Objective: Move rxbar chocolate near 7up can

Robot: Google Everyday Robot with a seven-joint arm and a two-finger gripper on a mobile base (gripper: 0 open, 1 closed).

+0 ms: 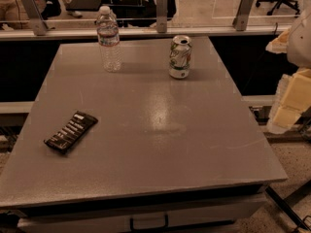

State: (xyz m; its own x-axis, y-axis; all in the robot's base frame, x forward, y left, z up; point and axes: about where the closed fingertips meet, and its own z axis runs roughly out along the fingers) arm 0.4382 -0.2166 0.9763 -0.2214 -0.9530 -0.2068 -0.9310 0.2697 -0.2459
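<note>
No legible text; tool (pixel 290 101) at right edge.

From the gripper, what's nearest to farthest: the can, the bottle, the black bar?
The gripper sits past the table, on its right side.
1. 7up can, back right.
2. water bottle, back left.
3. rxbar chocolate, front left; close with the bottle.

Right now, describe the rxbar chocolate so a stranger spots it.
Grey table; pale gripper beyond its right edge. At front-left lies the flat, black-wrapped rxbar chocolate. The clear plastic water bottle and silver-green 7up can stand upright at the back; it alone lies flat.
</note>
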